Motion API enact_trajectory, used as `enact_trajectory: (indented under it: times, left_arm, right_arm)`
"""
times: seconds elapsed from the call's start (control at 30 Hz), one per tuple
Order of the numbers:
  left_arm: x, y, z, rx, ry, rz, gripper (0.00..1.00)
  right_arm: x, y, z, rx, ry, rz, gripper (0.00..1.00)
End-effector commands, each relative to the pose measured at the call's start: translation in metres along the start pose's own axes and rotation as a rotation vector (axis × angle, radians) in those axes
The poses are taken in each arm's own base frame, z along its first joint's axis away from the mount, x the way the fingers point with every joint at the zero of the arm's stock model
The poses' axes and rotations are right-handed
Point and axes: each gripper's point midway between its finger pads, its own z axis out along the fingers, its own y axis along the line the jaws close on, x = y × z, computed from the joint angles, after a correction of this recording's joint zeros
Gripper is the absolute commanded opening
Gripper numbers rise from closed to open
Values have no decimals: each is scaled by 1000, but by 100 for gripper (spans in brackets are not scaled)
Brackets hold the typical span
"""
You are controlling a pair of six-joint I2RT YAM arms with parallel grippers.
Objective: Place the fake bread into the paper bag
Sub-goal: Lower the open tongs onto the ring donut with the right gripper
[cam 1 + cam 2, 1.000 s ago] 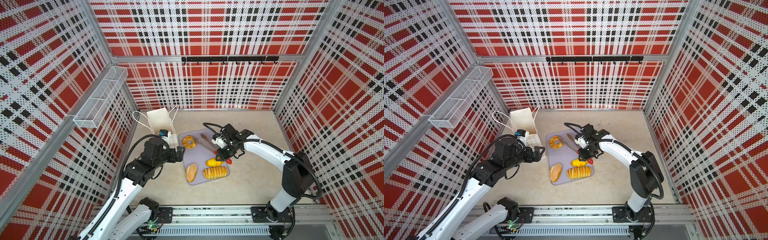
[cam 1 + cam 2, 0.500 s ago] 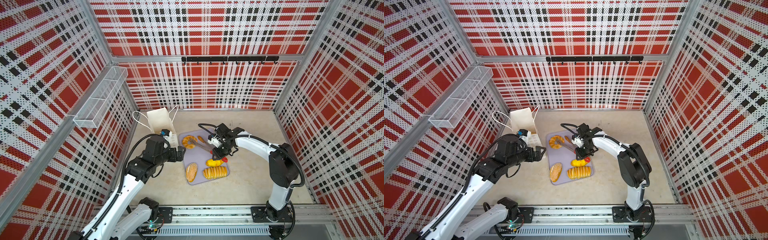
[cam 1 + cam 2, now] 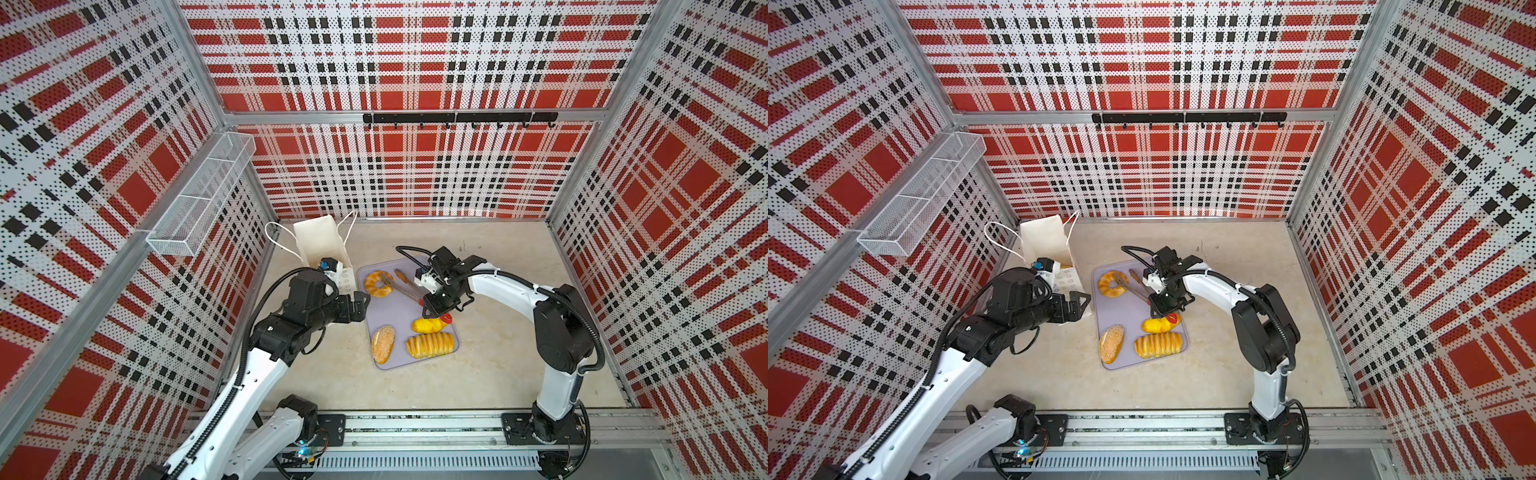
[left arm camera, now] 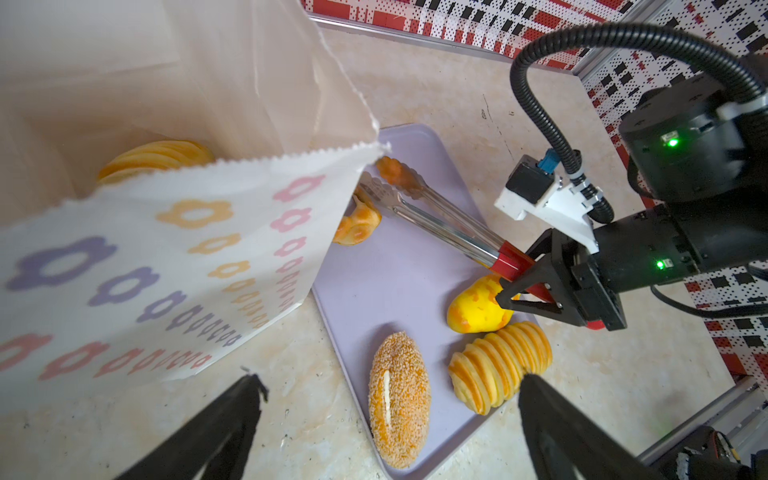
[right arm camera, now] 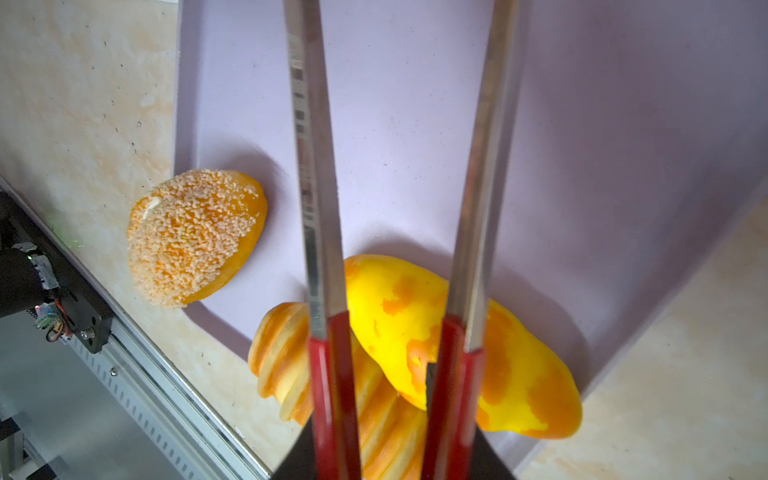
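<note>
Fake bread: four pieces on the tray, tongs at the ring

Right fingers are closed partway round the red handles of the tongs, whose two metal arms stand apart in the right wrist view. Only one tip reaches the ring loaf. One arm lies across it, but it is not pinched. Just under those fingers sits the yellow bun, with the ridged loaf and the seeded oval beside it, all on the lilac tray. Left fingers gape wide and hold nothing, up near the mouth of the paper bag. The bag stands on the surface just beside the tray's far left corner, with a bagged loaf already inside.

Likely trouble: the ring is rounded and smooth, so a light squeeze could let it slide from the tips on the way up. The tongs could also twist in a grip taken only at the handles. Nothing steadies the bag, so a loaf or tong catching its serrated rim may fold the mouth or tip it over.
</note>
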Motion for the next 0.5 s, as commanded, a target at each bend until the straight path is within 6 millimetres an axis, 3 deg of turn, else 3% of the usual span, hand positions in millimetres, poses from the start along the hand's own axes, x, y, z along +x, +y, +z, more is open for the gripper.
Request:
enact_trajectory:
  times: [0.0, 0.47]
  left_arm:
    - [2, 0, 2, 12, 7, 17, 99]
    - [-1, 0, 2, 16, 0, 16, 100]
  right_arm:
    - [-1, -2, 8, -13, -1, 0, 32]
    - [9, 0, 15, -26, 21, -5, 26]
